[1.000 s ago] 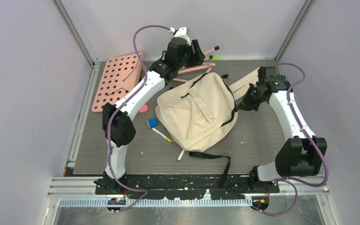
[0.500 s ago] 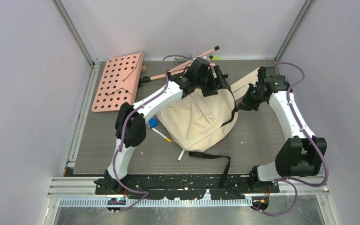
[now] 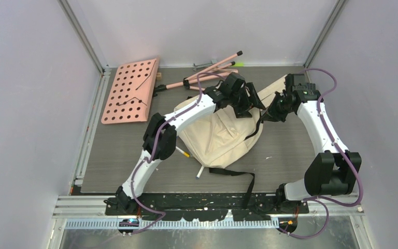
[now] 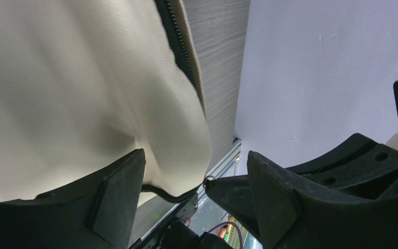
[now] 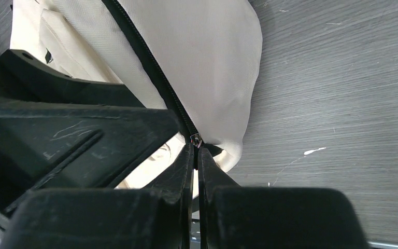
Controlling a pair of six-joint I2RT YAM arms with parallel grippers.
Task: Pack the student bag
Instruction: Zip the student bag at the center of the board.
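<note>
Two arms of mine meet over the student bag (image 3: 218, 139), a soft, rumpled cream cloth backpack lying flat near the middle of the grey, wood-grained tabletop (image 3: 295, 155). A black webbing strap (image 3: 241, 174) trails from it toward the near edge.

My left gripper (image 3: 251, 101) hangs over the bag's far right corner with its blocky black fingers (image 4: 119, 194) spread apart and nothing between them. Its wrist view shows finely woven cloth bulging just beyond the tips, edged by a black toothed zipper (image 4: 179, 41).

My right gripper (image 3: 267, 115) is pinched together on the zipper pull (image 5: 196, 139), a small metal piece at the end of the zipper line on the bag's right edge. The pull is tiny and partly covered by my fingertips.

My left arm crosses over the bag's upper left and hides that part from above. A pen with a yellow tip (image 3: 182, 152) and a white pen (image 3: 200, 173) poke out from under the bag's near side. A pink board full of round holes (image 3: 131, 91) lies at the far left, with thin pink rods (image 3: 210, 69) beside it along the back.
</note>
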